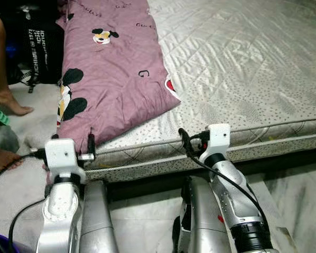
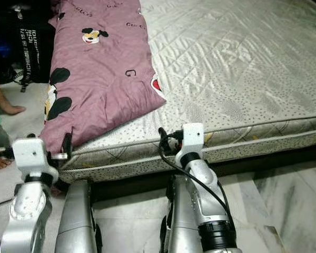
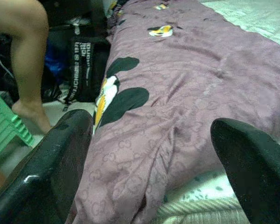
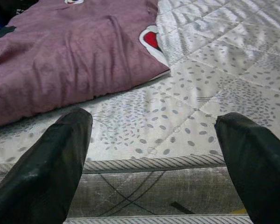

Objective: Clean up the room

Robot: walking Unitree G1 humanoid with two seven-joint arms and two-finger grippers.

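Presently your target is the mauve quilted blanket with black-and-yellow cartoon-mouse prints (image 1: pixel 108 68), lying lengthwise along the left part of the pale grey quilted mattress (image 1: pixel 242 58), its near corner drooping over the mattress edge.

Handling, judged: soft and limp, light to moderate in weight, padded enough to bunch thickly. It will not hold shape; lifted by one point, it should sag and drag. The cover looks matte, so slip is probably low. Nothing fragile about it.

Where to hold: the overhanging near corner just ahead of the left hand (image 1: pixel 89 145) is the obvious pinch point. The inner corner (image 4: pixel 163 70) toward the mattress middle would suit the right hand (image 1: pixel 183 138), giving you two corners to lift or fold from.

Pose: both silver arms are raised forward at mattress-edge height. Left hand is released, fingers (image 3: pixel 46 168) spread wide, framing the blanket's hanging fold, not closed on it. Right hand is likewise released, fingers (image 4: pixel 51 158) apart, aimed at bare mattress just short of the blanket's edge.

Note a person's bare legs (image 1: pixel 2 79) and a black bag with white lettering (image 1: pixel 37 47) stand on the floor to the left; keep your swing clear.
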